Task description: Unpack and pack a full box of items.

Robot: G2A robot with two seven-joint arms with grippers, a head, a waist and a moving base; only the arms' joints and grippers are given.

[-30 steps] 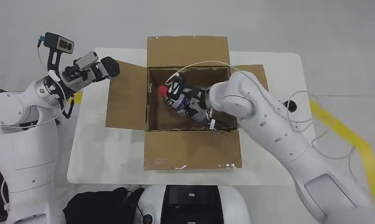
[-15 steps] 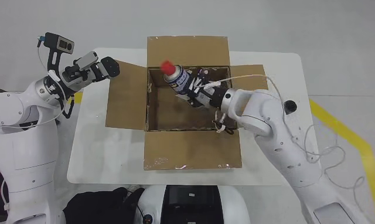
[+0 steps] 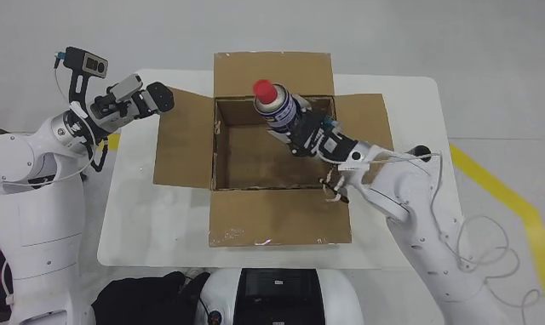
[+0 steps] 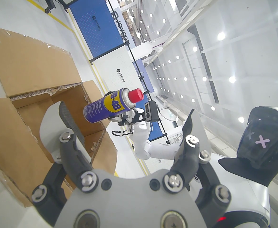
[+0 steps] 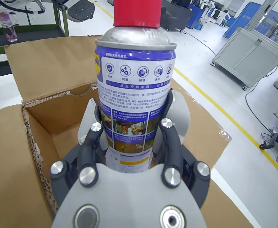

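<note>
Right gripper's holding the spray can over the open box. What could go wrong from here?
1. The right gripper clamps the spray can low on its body; the tall top might tilt or slip.
2. The box's rear flap is folded outward behind the can and might get clipped.

You can't see the spray can's [image 3: 277,106] base from the top. The right gripper [image 3: 300,128] covers it, and in the right wrist view the gripper's palm plate hides the can's lower end too. The cardboard box [image 3: 183,138] has part of its floor hidden under the can and the right arm, so you can't tell what lies in that corner. In the left wrist view the box runs off the picture's edge. Fine print on the can's label is too small to make out. The right arm is cut off at the top view's lower edge.
</note>
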